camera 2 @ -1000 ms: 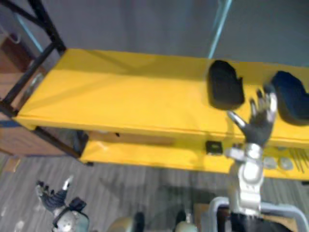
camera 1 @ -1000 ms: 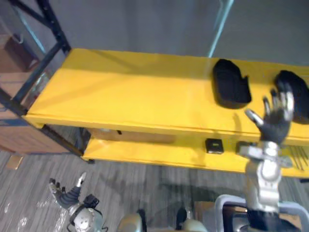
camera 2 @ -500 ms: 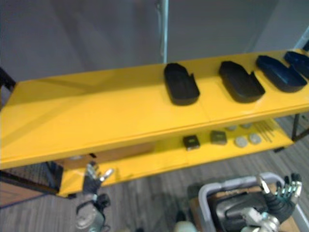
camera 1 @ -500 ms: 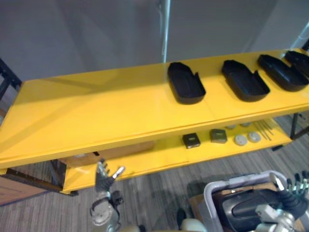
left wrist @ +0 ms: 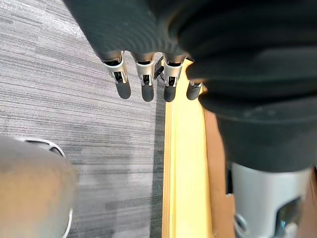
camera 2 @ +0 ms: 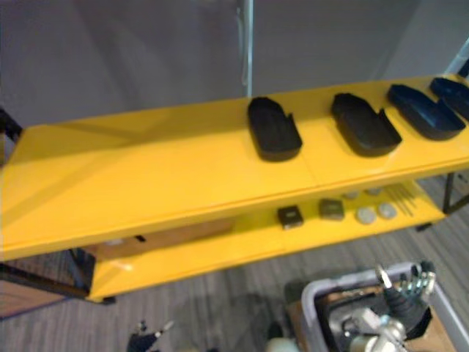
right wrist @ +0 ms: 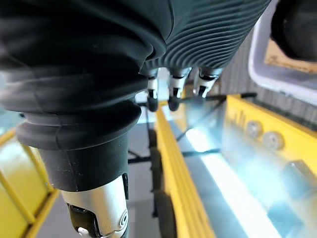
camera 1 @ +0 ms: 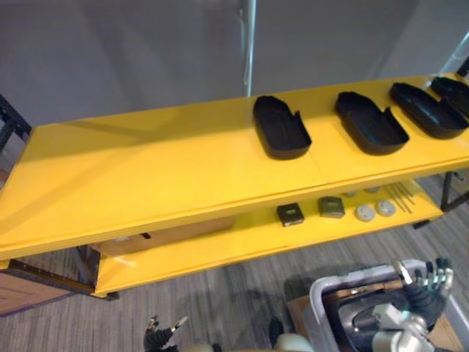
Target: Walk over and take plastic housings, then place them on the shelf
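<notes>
Right hand (camera 1: 423, 284) spread, empty (over the bin (camera 1: 316, 295)): lower in, close squarely round one housing (camera 1: 357, 317).

No legible text or labels

I log the shelf (camera 1: 146, 176) as bright yellow on a black frame (camera 1: 10, 123). Housings (camera 1: 281, 126) on top read black. On the lower board I see two dark blocks (camera 1: 290, 213) and pale grey discs (camera 1: 365, 212). Floor (camera 1: 242, 286) is grey, finely striped. Bin (camera 1: 316, 293) rim is whitish grey. Wall (camera 1: 110, 51) is plain grey. Right hand (camera 1: 423, 295): black ribbed cover, silver fingers.
</notes>
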Available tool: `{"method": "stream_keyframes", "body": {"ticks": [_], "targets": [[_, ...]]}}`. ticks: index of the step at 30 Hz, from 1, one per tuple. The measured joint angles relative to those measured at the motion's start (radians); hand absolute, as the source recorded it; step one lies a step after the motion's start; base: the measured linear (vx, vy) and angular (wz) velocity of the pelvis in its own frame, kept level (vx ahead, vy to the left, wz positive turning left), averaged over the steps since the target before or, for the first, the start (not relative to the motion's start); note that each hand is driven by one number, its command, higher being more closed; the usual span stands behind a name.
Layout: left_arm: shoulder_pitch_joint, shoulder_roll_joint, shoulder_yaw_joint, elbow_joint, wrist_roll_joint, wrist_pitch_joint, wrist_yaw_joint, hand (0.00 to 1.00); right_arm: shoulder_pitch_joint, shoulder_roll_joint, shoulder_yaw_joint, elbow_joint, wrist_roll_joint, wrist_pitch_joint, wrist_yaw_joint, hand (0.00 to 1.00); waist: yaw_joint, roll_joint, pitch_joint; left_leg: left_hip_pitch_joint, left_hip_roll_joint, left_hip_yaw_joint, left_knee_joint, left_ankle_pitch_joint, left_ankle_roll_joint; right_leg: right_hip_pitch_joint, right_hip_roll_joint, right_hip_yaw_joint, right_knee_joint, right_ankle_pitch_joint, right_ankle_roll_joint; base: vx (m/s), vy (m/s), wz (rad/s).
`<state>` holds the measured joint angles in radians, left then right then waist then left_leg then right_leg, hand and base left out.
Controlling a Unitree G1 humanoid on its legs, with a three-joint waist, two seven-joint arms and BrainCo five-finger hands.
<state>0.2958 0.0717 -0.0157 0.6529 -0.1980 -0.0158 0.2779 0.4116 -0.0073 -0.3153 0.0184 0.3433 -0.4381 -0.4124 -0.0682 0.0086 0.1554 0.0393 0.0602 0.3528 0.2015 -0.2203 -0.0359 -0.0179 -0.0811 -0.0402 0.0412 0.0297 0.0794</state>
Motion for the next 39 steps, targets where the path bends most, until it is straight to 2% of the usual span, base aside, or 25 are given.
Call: {"method": "stream_keyframes", "body": {"ticks": [3, 5, 9, 11, 13, 15, 16, 18, 19, 20, 21, 22, 24, 25, 26, 27, 28, 30, 33, 34, 35, 36, 37, 39], "targets": [[-0.019, 0.004, -0.010, 0.012, 0.050, -0.001, -0.029, 0.00, 0.000, -0.004, 0.000, -0.002, -0.040, 0.007, -0.033, 0.00, -0.003, -0.006, 0.000, 0.021, 0.010, 0.046, 0.002, -0.007, -0.005, -0.005, 0.014, 0.043, 0.004, 0.002, 0.001, -0.02, -0.003, -0.46], [-0.057, 0.034, -0.090, 0.047, 0.090, -0.004, -0.056, 0.00, 0.010, -0.025, -0.011, -0.004, -0.042, 0.013, -0.039, 0.00, -0.015, -0.012, 0.002, 0.033, 0.039, 0.126, 0.035, -0.040, -0.016, -0.027, 0.043, 0.124, 0.017, 0.006, -0.003, -0.03, -0.001, -0.99], [-0.149, 0.046, -0.236, 0.069, 0.105, -0.003, -0.070, 0.00, 0.053, -0.053, -0.095, -0.015, -0.016, 0.011, -0.005, 0.00, -0.086, -0.015, 0.004, 0.048, 0.068, 0.218, 0.087, -0.079, -0.020, -0.049, 0.074, 0.211, 0.019, 0.024, 0.002, 0.00, 0.023, -0.85], [-0.224, 0.048, -0.333, 0.054, 0.138, 0.003, -0.089, 0.00, 0.088, -0.056, -0.120, -0.015, 0.023, 0.000, 0.036, 0.00, -0.132, -0.034, 0.010, 0.063, 0.067, 0.254, 0.087, -0.087, -0.019, -0.053, 0.078, 0.245, 0.019, 0.030, 0.008, -0.02, 0.036, -0.49], [-0.261, 0.051, -0.367, 0.026, 0.138, 0.010, -0.096, 0.00, 0.107, -0.056, -0.117, -0.015, 0.037, -0.014, 0.067, 0.00, -0.149, -0.043, 0.008, 0.063, 0.064, 0.259, 0.098, -0.089, -0.018, -0.067, 0.081, 0.266, 0.023, 0.031, 0.010, -0.03, 0.032, -0.48], [-0.283, 0.034, -0.386, -0.015, 0.124, 0.022, -0.090, 0.00, 0.103, -0.062, -0.106, -0.017, 0.037, -0.036, 0.119, 0.00, -0.148, -0.048, 0.010, 0.028, 0.049, 0.141, 0.165, -0.088, -0.016, -0.088, 0.085, 0.317, 0.035, 0.031, 0.011, -0.01, 0.001, -0.63], [-0.285, 0.032, -0.394, -0.019, 0.107, 0.026, -0.083, 0.00, 0.083, -0.071, -0.092, -0.017, 0.037, -0.044, 0.148, 0.00, -0.145, -0.047, 0.012, 0.011, 0.032, 0.048, 0.194, -0.092, -0.010, -0.099, 0.088, 0.344, 0.038, 0.033, 0.015, -0.01, -0.016, -0.84], [-0.258, 0.033, -0.366, -0.039, 0.045, 0.043, -0.066, 0.00, -0.018, -0.121, -0.023, -0.017, 0.032, -0.044, 0.202, 0.00, -0.118, -0.028, 0.023, -0.033, -0.004, -0.156, 0.262, -0.124, 0.028, -0.138, 0.112, 0.411, 0.042, 0.039, 0.013, -0.06, 0.044, -1.12], [-0.244, 0.032, -0.346, -0.048, 0.040, 0.043, -0.062, 0.00, -0.049, -0.135, -0.005, -0.017, 0.031, -0.043, 0.208, 0.00, -0.105, -0.023, 0.027, -0.044, -0.010, -0.191, 0.277, -0.136, 0.023, -0.148, 0.116, 0.422, 0.040, 0.041, 0.009, -0.17, 0.119, -1.16], [-0.210, 0.031, -0.302, -0.052, 0.038, 0.043, -0.061, 0.00, -0.119, -0.171, 0.029, -0.017, 0.028, -0.037, 0.220, 0.00, -0.076, -0.001, 0.037, -0.060, -0.012, -0.258, 0.286, -0.183, 0.025, -0.170, 0.130, 0.425, 0.029, 0.048, 0.001, -0.16, 0.120, -0.83], [-0.199, 0.032, -0.285, -0.051, 0.038, 0.043, -0.061, 0.00, -0.144, -0.184, 0.038, -0.017, 0.025, -0.035, 0.220, 0.00, -0.068, 0.014, 0.043, -0.060, -0.009, -0.272, 0.276, -0.212, 0.029, -0.175, 0.137, 0.423, 0.027, 0.054, 0.000, -0.18, 0.172, -0.72], [-0.187, 0.042, -0.258, -0.041, 0.039, 0.039, -0.062, 0.00, -0.193, -0.189, 0.051, -0.016, 0.022, -0.018, 0.217, 0.00, -0.047, 0.015, 0.057, -0.060, -0.022, -0.264, 0.275, -0.234, 0.041, -0.185, 0.130, 0.425, 0.027, 0.085, 0.011, -0.12, 0.114, -0.27], [-0.167, 0.052, -0.224, -0.031, 0.039, 0.037, -0.060, 0.00, -0.226, -0.199, 0.066, -0.016, 0.007, -0.006, 0.217, 0.00, -0.027, 0.005, 0.072, -0.077, -0.037, -0.264, 0.289, -0.232, 0.045, -0.195, 0.112, 0.423, 0.029, 0.091, 0.018, -0.11, 0.086, -0.01], [-0.143, 0.065, -0.207, -0.017, 0.041, 0.022, -0.056, 0.00, -0.247, -0.209, 0.079, -0.015, 0.005, 0.008, 0.216, 0.00, -0.018, -0.006, 0.078, -0.092, -0.052, -0.269, 0.299, -0.232, 0.047, -0.206, 0.099, 0.419, 0.034, 0.102, 0.031, -0.07, 0.091, 0.23], [-0.114, 0.069, -0.183, -0.001, 0.042, -0.003, -0.052, 0.00, -0.283, -0.227, 0.099, -0.004, 0.011, 0.017, 0.211, 0.00, -0.001, -0.007, 0.083, -0.115, -0.061, -0.280, 0.323, -0.235, 0.052, -0.218, 0.094, 0.417, 0.040, 0.104, 0.034, -0.04, 0.089, 0.20], [-0.109, 0.069, -0.178, -0.001, 0.043, -0.007, -0.051, 0.00, -0.289, -0.230, 0.103, -0.002, 0.013, 0.018, 0.209, 0.00, 0.001, -0.007, 0.083, -0.118, -0.063, -0.284, 0.332, -0.236, 0.054, -0.222, 0.094, 0.416, 0.041, 0.106, 0.037, 0.01, 0.084, 0.16], [-0.089, 0.069, -0.149, -0.002, 0.050, -0.034, -0.051, 0.00, -0.323, -0.236, 0.118, 0.019, 0.017, 0.020, 0.192, 0.00, 0.013, -0.010, 0.088, -0.142, -0.072, -0.297, 0.375, -0.245, 0.057, -0.227, 0.094, 0.415, 0.044, 0.123, 0.065, 0.01, 0.059, 0.07], [-0.088, 0.061, -0.115, -0.006, 0.095, -0.059, -0.048, 0.00, -0.356, -0.236, 0.131, 0.046, 0.017, 0.021, 0.169, 0.00, 0.031, -0.006, 0.093, -0.151, -0.065, -0.302, 0.433, -0.275, 0.064, -0.226, 0.110, 0.422, 0.054, 0.129, 0.074, 0.00, 0.079, -0.14], [-0.105, 0.073, -0.110, -0.017, 0.201, -0.075, -0.080, 0.00, -0.321, -0.231, 0.140, 0.044, 0.034, 0.021, 0.175, 0.00, 0.025, -0.004, 0.095, -0.160, -0.049, -0.281, 0.517, -0.331, 0.085, -0.227, 0.148, 0.455, 0.075, 0.140, 0.083, -0.06, 0.112, -0.63], [-0.113, 0.078, -0.104, -0.023, 0.208, -0.071, -0.095, 0.00, -0.289, -0.228, 0.139, 0.040, 0.036, 0.021, 0.200, 0.00, 0.023, -0.007, 0.103, -0.156, -0.035, -0.248, 0.550, -0.348, 0.092, -0.229, 0.163, 0.452, 0.075, 0.167, 0.076, -0.13, 0.146, -1.18], [-0.126, 0.079, -0.087, -0.040, 0.213, -0.065, -0.108, 0.00, -0.271, -0.226, 0.139, 0.032, 0.036, 0.021, 0.235, 0.00, 0.028, -0.016, 0.122, -0.145, -0.027, -0.205, 0.553, -0.344, 0.103, -0.224, 0.151, 0.414, 0.052, 0.204, 0.019, -0.15, 0.134, -1.21], [-0.131, 0.080, -0.080, -0.052, 0.217, -0.064, -0.111, 0.00, -0.262, -0.225, 0.138, 0.025, 0.036, 0.020, 0.251, 0.00, 0.023, -0.025, 0.131, -0.147, -0.027, -0.177, 0.545, -0.338, 0.115, -0.226, 0.136, 0.358, 0.042, 0.197, -0.025, -0.22, 0.125, -1.21], [-0.147, 0.082, -0.074, -0.059, 0.217, -0.057, -0.114, 0.00, -0.258, -0.226, 0.128, 0.020, 0.038, 0.020, 0.278, 0.00, 0.018, -0.034, 0.145, -0.141, -0.024, -0.116, 0.524, -0.324, 0.141, -0.264, 0.099, 0.240, 0.082, 0.143, -0.067, -0.26, 0.140, -1.03], [-0.149, 0.079, -0.073, -0.059, 0.203, -0.022, -0.111, 0.00, -0.275, -0.225, 0.138, 0.021, 0.059, 0.019, 0.303, 0.00, 0.030, -0.017, 0.153, -0.128, 0.010, -0.030, 0.486, -0.296, 0.156, -0.311, 0.071, 0.110, 0.241, 0.086, -0.039, -0.27, 0.188, -1.25]]}}
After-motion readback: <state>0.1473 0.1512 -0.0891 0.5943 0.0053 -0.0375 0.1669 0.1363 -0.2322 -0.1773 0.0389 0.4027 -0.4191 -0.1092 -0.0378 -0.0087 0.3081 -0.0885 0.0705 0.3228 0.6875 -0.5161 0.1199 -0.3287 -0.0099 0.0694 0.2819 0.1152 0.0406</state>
